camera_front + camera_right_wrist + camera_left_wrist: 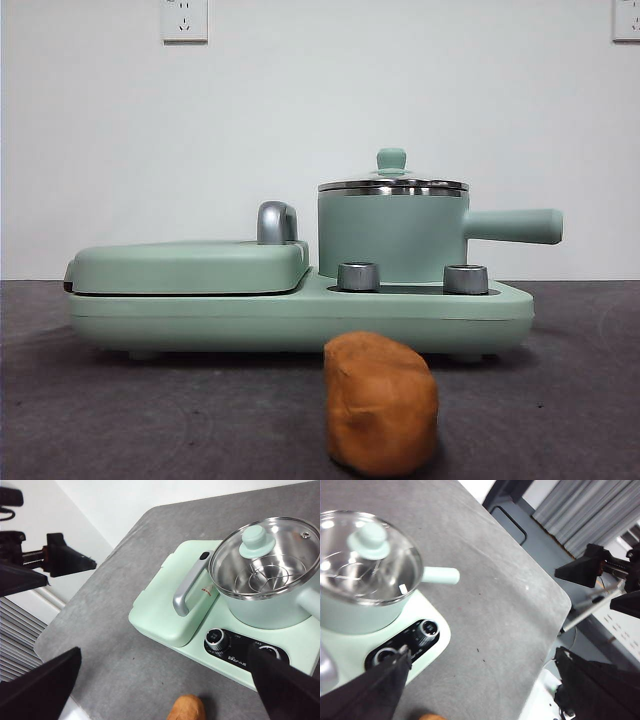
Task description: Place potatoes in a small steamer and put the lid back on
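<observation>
The orange-brown potato [381, 403] lies on the grey table in front of the appliance; it also shows in the right wrist view [186, 707] and as a sliver in the left wrist view [431, 716]. The mint-green steamer pot [392, 238] stands on the right of the base, handle pointing right. The glass lid [392, 184] sits closed on it; a steel rack shows through the glass [270, 575]. My left gripper [482, 652] and right gripper [166, 657] are both open and empty, high above the table. Neither shows in the front view.
The flat mint-green griddle section [190, 265] with its chrome handle [276, 222] takes the left of the base [300, 315]. Two steel knobs [358, 276] [465, 279] sit in front of the pot. The table edge [555, 590] is to the pot's handle side.
</observation>
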Robot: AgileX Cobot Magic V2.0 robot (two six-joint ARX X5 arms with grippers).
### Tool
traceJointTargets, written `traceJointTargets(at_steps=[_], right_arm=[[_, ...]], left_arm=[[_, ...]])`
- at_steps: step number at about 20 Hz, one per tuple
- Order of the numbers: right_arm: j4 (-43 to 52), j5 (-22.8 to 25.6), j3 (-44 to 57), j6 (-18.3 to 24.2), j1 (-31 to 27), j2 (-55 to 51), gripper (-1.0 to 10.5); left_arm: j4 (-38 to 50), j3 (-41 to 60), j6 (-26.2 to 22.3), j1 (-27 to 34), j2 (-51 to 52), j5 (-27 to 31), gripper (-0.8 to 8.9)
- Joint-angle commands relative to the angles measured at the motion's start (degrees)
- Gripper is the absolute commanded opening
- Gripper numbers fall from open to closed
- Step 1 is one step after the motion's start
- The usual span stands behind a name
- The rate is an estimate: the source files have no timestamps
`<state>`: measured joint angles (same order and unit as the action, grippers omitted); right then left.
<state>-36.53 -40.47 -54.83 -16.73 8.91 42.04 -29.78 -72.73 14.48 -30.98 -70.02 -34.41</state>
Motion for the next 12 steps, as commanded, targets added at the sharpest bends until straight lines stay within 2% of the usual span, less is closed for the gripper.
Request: traceJointTargets(at_steps=[1, 4, 7, 12], right_arm=[[0.44, -0.04, -0.9, 0.7, 0.15, 0.22, 5.5], [0.31, -0.04, -0.9, 0.72, 0.15, 0.22, 5.5], [0.31, -0.02, -0.9, 0.72, 0.15, 0.22, 5.5], [0.33, 0.44, -0.9, 0.72, 0.24, 0.28, 5.5]], left_arm=[[0.24, -3.82, -2.54, -1.36, -3.63, 1.25, 4.73], [-5.29, -11.04, -6.1, -2.91, -10.45, 7.13, 4.73], [-11.34, -19.37, -10.82, -4.48, -17.86, 15.32, 4.73], [-11.76, -30.75, -14.08, -6.69, -29.03, 25.75, 4.71]])
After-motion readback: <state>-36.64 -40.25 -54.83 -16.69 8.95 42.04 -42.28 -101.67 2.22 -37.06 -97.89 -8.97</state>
